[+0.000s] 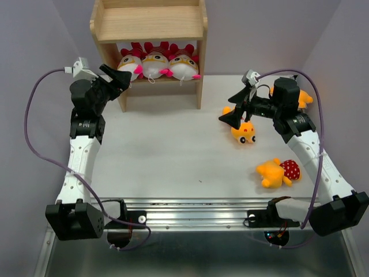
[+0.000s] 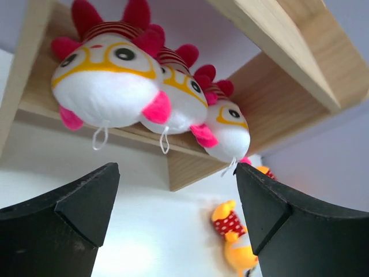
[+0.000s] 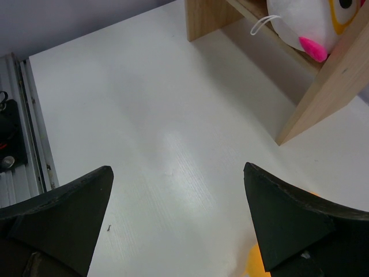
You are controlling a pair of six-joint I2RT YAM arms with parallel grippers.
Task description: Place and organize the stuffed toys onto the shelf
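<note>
White-faced plush dolls sit three abreast on the lower tier of the wooden shelf (image 1: 149, 24). The left doll (image 1: 130, 64), the middle doll (image 1: 154, 64) and the right doll (image 1: 183, 67) touch one another, faces out toward the arms, with pink limbs and red-striped tops showing. The shelf stands at the far edge of the white table (image 1: 173, 150).

Three orange-yellow dolls lie on the right half of the table, well apart from the shelf. The big-eyed orange doll (image 1: 244, 133) lies with its eyes showing. The near orange doll (image 1: 277, 172) lies closer to the arm bases, its red dotted body turned to the right. The far orange doll (image 1: 304, 99) is mostly hidden behind the right arm.

The left gripper (image 1: 122, 78) hangs just in front of the shelf's left side panel, near the left doll. Its fingers are spread apart with nothing between them. In its wrist view the three white faces fill the space above the gap.

The right gripper (image 1: 235, 112) hovers over the table just beside the big-eyed orange doll. Its fingers are also wide apart and hold nothing. Its wrist view shows bare tabletop between them and a sliver of orange by one finger.
</note>
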